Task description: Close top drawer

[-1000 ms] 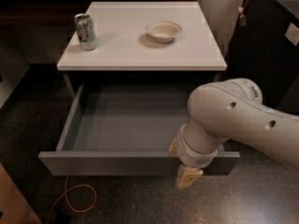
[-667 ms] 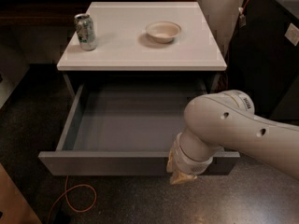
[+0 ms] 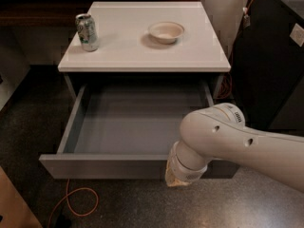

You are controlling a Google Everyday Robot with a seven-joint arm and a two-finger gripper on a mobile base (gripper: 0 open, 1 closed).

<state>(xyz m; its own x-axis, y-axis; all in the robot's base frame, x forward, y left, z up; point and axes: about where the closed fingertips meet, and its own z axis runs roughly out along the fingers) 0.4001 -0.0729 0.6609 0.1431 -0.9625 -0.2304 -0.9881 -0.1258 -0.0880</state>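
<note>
Gripper sits low centre of frame, at the front panel of the top drawer, right of its middle; it's closed. Drawer is mid-frame, pulled well out. Behind, on the white cabinet top: can upper left, bowl upper centre.

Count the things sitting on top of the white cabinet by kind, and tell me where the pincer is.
Green-and-silver metal drink can: 1
Shallow cream round bowl: 1
Total: 2
The robot's tan pincer is low at the front panel of the open wide grey top drawer, right of the panel's middle.
</note>
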